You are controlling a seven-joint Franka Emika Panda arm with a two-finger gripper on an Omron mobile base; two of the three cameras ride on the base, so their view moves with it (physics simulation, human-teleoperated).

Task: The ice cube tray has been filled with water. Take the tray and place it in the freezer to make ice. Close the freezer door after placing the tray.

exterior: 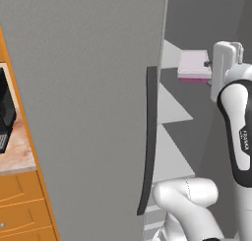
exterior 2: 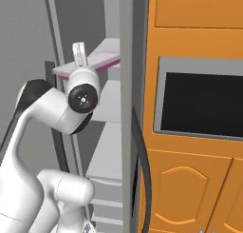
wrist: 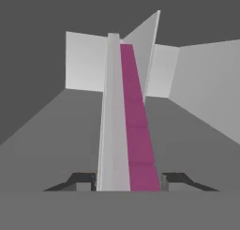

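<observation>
We are reaching into the freezer [exterior: 206,18] with the ice cube tray [exterior: 193,65] clamped edge-on in our gripper [wrist: 129,181]. In the hand view the two dark fingertips [wrist: 84,180] are pressing against the tray's opposite faces, the pale lavender top on one side and the magenta underside on the other, so the jaws are closed on the tray and on nothing else.

Relative to the freezer, the tray is sitting just inside the opening at an upper level, above the grey shelves [exterior 2: 107,156] that are stepping down below it. Whether it is touching a shelf we cannot tell. In the hand view the tray's far end is pointing at a pale back wall, with the freezer's grey side wall lying open on both sides of it and a shelf closing in on one flank.

The freezer door [exterior: 93,112] is standing open on the left of the freezer, its long dark handle [exterior: 149,141] running along the edge nearest our arm. The second door [exterior 2: 127,108] is hemming in the opening's other side, leaving a narrow gap in which the white arm is working.

Small lettering is showing on the arm's dark band, too blurred to read.

Right of the freezer, orange cabinets [exterior 2: 190,189] are framing a black-windowed oven [exterior 2: 201,103]. Left of the freezer, a dark appliance [exterior: 6,112] is sitting on a speckled counter [exterior: 17,151].
</observation>
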